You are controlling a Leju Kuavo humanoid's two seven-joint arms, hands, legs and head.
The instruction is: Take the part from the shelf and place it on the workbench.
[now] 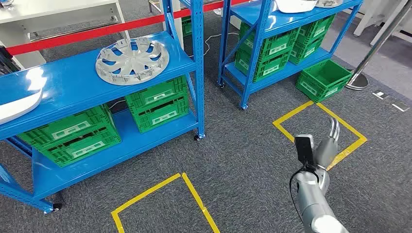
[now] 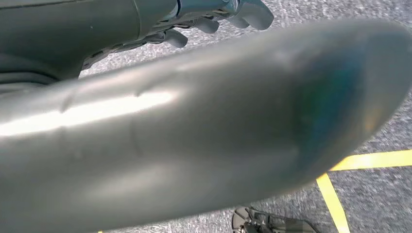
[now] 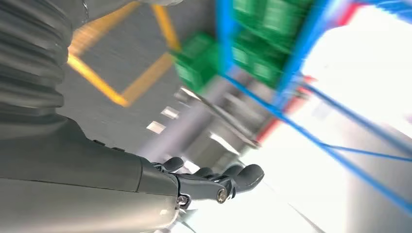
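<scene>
One right robot hand hangs empty, fingers apart, over the carpet; the left robot hand holds nothing.

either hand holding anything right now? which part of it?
Right hand is raised over the floor, fingers apart, holding nothing. Left hand also looks empty. The wheel cover sits untouched on the shelf.

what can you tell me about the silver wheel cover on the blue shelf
The wheel cover is a round, silver-grey disc, plastic by its look, with curved spokes fanning from a central hub and open slots between them. It lies flat on the top deck of the near blue shelf, toward its right end. Nothing touches it but the shelf.
</scene>
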